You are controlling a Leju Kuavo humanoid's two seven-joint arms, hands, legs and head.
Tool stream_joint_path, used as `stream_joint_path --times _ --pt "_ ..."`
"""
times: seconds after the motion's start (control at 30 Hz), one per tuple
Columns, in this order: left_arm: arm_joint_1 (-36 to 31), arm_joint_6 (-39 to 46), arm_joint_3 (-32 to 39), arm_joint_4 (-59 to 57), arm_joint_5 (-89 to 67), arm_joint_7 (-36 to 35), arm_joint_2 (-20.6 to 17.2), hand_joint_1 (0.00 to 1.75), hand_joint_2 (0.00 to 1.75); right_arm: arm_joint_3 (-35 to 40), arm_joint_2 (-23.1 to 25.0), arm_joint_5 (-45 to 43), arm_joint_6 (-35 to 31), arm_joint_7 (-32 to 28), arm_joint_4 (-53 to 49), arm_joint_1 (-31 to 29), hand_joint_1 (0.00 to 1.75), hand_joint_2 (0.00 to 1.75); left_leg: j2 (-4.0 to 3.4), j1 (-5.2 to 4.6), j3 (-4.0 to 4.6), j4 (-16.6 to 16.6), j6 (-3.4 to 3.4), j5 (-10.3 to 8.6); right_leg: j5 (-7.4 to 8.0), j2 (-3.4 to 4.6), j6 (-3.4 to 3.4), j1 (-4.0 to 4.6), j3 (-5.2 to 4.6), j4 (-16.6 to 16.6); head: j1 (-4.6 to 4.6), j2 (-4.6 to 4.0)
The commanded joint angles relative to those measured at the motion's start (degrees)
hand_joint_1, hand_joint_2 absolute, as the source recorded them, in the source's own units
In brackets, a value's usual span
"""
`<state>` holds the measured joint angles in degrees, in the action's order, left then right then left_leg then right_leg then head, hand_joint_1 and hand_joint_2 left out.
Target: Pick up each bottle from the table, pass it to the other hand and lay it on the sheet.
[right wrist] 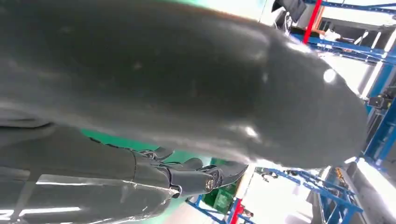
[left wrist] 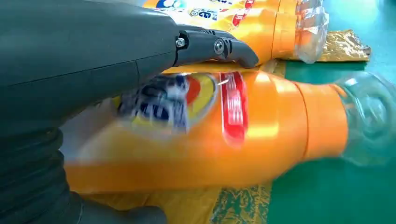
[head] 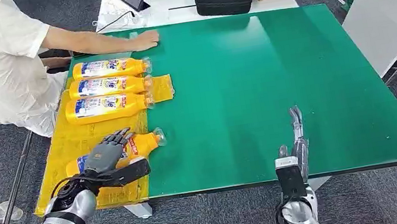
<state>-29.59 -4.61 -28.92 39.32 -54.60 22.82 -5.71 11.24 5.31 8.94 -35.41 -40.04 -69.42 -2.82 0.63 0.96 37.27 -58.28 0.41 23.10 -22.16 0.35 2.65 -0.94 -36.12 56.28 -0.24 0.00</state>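
Left hand (head: 108,157) lay over the fourth bottle (head: 144,143), fingers draped across its label and thumb beneath; it did not appear to grip the bottle, though the wrist view was blurred. That bottle lay on its side on the yellow sheet (head: 77,140), clear cap pointing away from the hand toward the green table (head: 275,82). Beyond the hand, three more bottles (head: 107,87) lay side by side on the sheet, a person's hand (head: 145,39) just past them. Right hand (head: 297,132) stood edge-on, well apart, fingers straight, holding nothing.
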Motion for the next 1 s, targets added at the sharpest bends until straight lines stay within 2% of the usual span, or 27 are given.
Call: stream_joint_path --times 0.03,0.23,0.4,0.5,0.7,0.83,0.9,0.97,1.0 --pt "-0.3 2.8 -4.4 -0.2 1.4 -0.1 -2.2 0.00 1.75 1.1 -0.1 -0.7 -0.3 0.0 4.4 -1.8 0.00 0.00 -0.19 0.02 -0.39 0.0 0.02 0.16 -0.10 0.11 -0.14 0.06 0.34 0.0 0.02 0.02" --pt "6.4 2.7 -3.8 17.8 10.4 0.7 -5.3 0.00 1.75 1.9 -0.8 -0.3 -1.4 0.0 2.8 -1.1 0.00 0.00 -0.23 0.01 -0.27 0.0 0.03 0.15 -0.09 0.12 -0.12 0.05 0.20 0.0 0.00 0.00" --pt "8.3 4.1 -3.4 21.5 11.9 0.6 -5.6 0.00 1.75 1.8 -0.9 -0.2 -1.6 0.0 2.7 -1.0 0.00 0.00 -0.18 0.02 -0.35 0.0 0.04 0.21 -0.17 0.06 -0.13 0.07 0.29 0.0 0.02 0.00" --pt "10.9 8.3 -3.0 23.9 11.9 0.9 -5.0 0.00 1.75 1.7 -1.0 -0.1 -1.8 0.0 2.4 -0.6 0.00 0.00 -0.15 0.00 -0.15 0.0 0.03 0.10 -0.07 0.07 -0.09 0.03 0.11 0.0 0.00 0.00" --pt "10.9 8.3 -3.0 23.9 11.9 0.9 -5.0 0.00 1.75 1.7 -1.0 -0.1 -1.8 0.0 2.4 -0.6 0.00 0.00 -0.08 0.02 -0.09 0.0 0.01 0.07 -0.06 0.01 -0.09 0.05 0.07 0.0 0.00 0.00" --pt "13.4 9.4 -2.9 26.3 12.2 1.2 -5.3 0.00 1.75 1.5 -1.3 0.1 -1.8 0.0 1.8 -0.1 0.00 0.00 -0.16 0.01 -0.30 0.0 0.03 0.16 -0.13 0.06 -0.14 0.06 0.24 0.0 0.00 0.00" --pt "15.0 10.6 -1.8 27.6 13.9 2.0 -4.4 0.00 1.75 1.1 -1.2 -1.0 0.3 0.0 0.7 0.3 0.00 0.00 -0.15 0.00 -0.29 0.0 0.03 0.17 -0.14 0.04 -0.13 0.05 0.25 0.0 0.00 0.00" --pt "18.6 9.0 3.2 29.8 24.8 5.3 1.5 0.00 1.75 -4.1 1.6 -8.0 14.7 0.0 -4.3 2.5 0.00 0.00 -0.12 -0.02 -0.26 0.0 0.04 0.17 -0.15 0.02 -0.10 0.02 0.21 0.0 0.00 0.00" --pt "19.9 5.9 5.5 30.3 31.1 4.7 4.6 0.00 1.75 -4.4 2.2 -5.4 13.7 0.0 -8.3 3.6 0.00 0.00 -0.03 -0.04 -0.10 0.0 0.04 0.09 -0.11 -0.05 -0.06 -0.01 0.07 0.0 0.00 0.00"
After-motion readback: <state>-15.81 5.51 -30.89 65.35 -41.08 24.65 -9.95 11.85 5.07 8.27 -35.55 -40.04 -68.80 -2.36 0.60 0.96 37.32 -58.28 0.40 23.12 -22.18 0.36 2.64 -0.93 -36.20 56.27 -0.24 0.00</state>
